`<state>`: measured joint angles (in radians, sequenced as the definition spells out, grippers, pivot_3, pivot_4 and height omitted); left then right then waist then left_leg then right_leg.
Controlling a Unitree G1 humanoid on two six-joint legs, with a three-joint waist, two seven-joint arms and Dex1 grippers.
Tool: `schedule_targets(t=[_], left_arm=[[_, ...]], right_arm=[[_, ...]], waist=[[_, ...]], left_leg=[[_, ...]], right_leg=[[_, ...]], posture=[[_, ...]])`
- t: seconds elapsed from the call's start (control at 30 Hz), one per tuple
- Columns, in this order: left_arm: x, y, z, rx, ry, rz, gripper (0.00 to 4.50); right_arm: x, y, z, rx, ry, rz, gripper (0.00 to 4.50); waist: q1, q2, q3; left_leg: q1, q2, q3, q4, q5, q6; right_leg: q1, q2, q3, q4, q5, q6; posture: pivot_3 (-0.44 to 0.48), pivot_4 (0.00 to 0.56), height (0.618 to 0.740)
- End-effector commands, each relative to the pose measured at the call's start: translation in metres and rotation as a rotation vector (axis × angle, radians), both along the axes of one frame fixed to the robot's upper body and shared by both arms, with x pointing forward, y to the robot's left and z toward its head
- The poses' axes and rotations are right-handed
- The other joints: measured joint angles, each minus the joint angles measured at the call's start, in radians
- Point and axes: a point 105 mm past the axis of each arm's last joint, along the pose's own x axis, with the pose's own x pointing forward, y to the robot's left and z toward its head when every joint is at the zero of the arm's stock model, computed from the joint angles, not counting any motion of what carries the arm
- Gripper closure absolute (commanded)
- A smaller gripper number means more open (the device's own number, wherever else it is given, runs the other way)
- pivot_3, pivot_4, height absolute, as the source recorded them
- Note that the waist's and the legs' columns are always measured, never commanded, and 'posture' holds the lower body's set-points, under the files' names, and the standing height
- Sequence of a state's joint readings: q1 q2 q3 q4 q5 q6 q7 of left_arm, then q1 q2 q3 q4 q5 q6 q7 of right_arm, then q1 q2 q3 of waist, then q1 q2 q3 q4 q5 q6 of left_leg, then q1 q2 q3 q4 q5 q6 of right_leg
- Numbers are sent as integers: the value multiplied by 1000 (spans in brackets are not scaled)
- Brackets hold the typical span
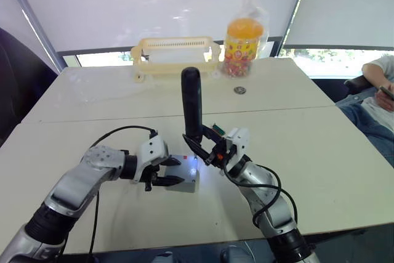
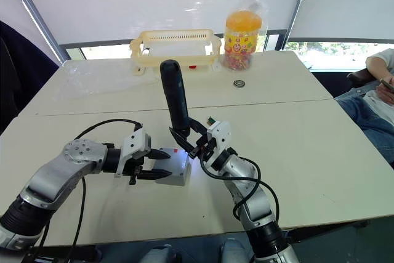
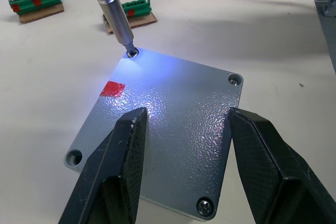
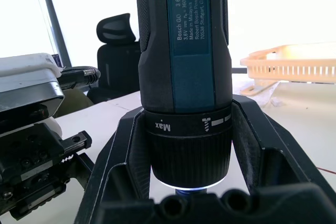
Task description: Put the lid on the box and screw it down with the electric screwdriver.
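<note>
Lid (image 3: 173,124) on white table (image 1: 320,146), blinds behind

box (image 1: 184,180) walls mostly hidden under lid (image 3: 168,129), screwdriver (image 3: 107,3) body cut off by frame edge

The screwdriver (image 4: 184,77) carries a blue label printed sideways along its barrel: "Bosch GO", "3 601 JH2 2..", "3.6V", "Made in Malaysia", "Robert Bosch Power Tools GmbH" and "70538 Stuttgart, GERMANY" can be made out; the finer print is too small to read. On the black collar just below the label, at about 7 o'clock from it, stands "Max" beside a small drill symbol.
</note>
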<state>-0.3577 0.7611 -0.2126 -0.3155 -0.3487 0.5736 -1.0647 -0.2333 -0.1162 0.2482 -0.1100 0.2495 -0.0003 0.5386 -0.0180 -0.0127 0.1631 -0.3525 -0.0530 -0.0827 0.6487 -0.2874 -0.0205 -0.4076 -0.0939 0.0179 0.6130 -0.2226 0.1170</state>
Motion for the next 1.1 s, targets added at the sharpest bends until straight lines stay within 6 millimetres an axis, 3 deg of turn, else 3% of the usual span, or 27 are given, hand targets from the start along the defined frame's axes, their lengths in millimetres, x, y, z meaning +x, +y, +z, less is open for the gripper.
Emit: schedule_targets(t=[0.03, 0.37, 0.47, 0.7, 0.77, 0.93, 1.03, 1.1], left_arm=[[1, 2, -2, 8, 7, 9, 2030], [0, 3, -10, 13, 31, 11, 2030], [-2, 4, -18, 35, 48, 12, 2030], [-4, 4, -29, 26, 105, 32, 2030], [-5, 2, -29, 19, 109, 29, 2030], [-2, -3, -23, -25, 90, 34, 2030], [4, -1, 1, -94, 48, 56, 2030], [3, 0, 20, -125, 16, 50, 2030]], right_arm=[[4, -6, -50, -114, 163, -29, 2756], [7, -7, -34, -104, 102, -40, 2756], [9, -9, -8, -71, 36, -53, 2756], [-5, -20, 86, 93, -136, -55, 2756], [-8, -24, 103, 153, -144, -50, 2756], [2, -55, 149, 299, -81, -97, 2756], [22, -88, 148, 251, 111, -154, 2756], [26, -103, 141, 177, 264, -127, 2756]], waist=[[0, 0, 0], [0, 0, 0], [1, 0, 0], [7, 3, 7], [8, 3, 9], [5, 5, 10], [8, 4, 11], [8, 3, 12]], left_leg=[[0, 0, 0, 0, 0, 0], [0, 0, 0, 0, 0, 0], [-1, 0, 0, 0, 0, 0], [-5, 0, -1, 0, 0, 0], [-7, -1, -1, 0, 0, 0], [-8, -1, -1, -2, 0, 0], [-11, -1, -2, -1, 0, 0], [-20, -2, -2, 2, 0, 0]], right_leg=[[0, 0, 0, 0, 0, 0], [0, 0, 0, 0, -1, 0], [-1, 0, 0, -1, -1, 0], [-4, -1, 0, -1, 0, -1], [-5, -2, 0, -1, 0, -1], [-7, -2, -1, -1, 1, -1], [-9, -3, -2, -1, 1, -2], [-17, -3, -3, -1, 2, -3]], posture=[[0, 150, 740], [0, 150, 740], [0, 150, 740], [0, 150, 740], [0, 150, 740], [0, 150, 740], [0, 150, 740], [0, 150, 740]])
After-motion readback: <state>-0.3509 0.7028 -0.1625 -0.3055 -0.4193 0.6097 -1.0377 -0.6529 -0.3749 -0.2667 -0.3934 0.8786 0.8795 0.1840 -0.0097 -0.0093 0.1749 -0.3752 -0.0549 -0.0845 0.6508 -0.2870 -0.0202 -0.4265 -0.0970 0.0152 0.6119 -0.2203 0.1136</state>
